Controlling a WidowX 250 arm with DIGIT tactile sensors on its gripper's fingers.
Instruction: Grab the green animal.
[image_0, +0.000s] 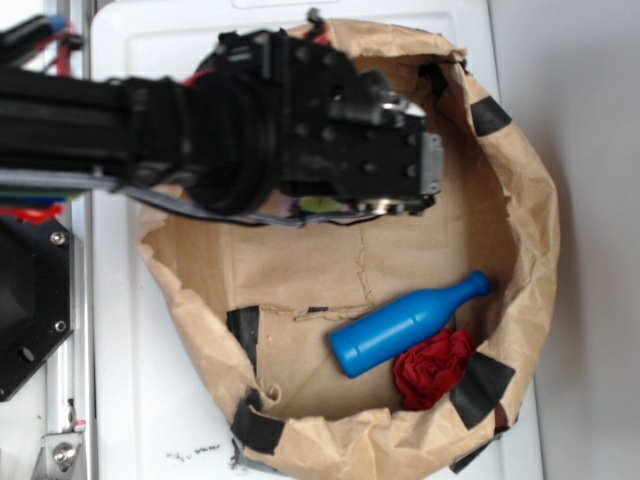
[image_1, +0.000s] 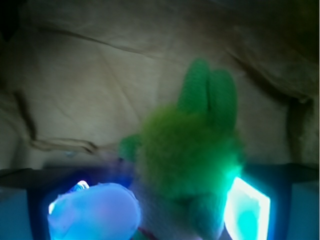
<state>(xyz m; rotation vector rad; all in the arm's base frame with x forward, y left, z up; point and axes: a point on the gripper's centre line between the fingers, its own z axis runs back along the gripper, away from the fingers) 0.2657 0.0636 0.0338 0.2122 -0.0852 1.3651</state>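
The green animal sits right in front of the wrist camera, filling the middle of that view, with its two darker ears pointing up toward 12 o'clock. From outside, only a tiny bit of it peeks out under the black end effector, at about 11 o'clock inside the brown paper bag. The toy looks to be between the two fingers, but I cannot tell if they are squeezing it or just beside it. To do this step well, I think the fingers should pinch the soft body in the middle, not the ears, and hold firm. The blue bottle and red cloth lie side by side near 5 o'clock.
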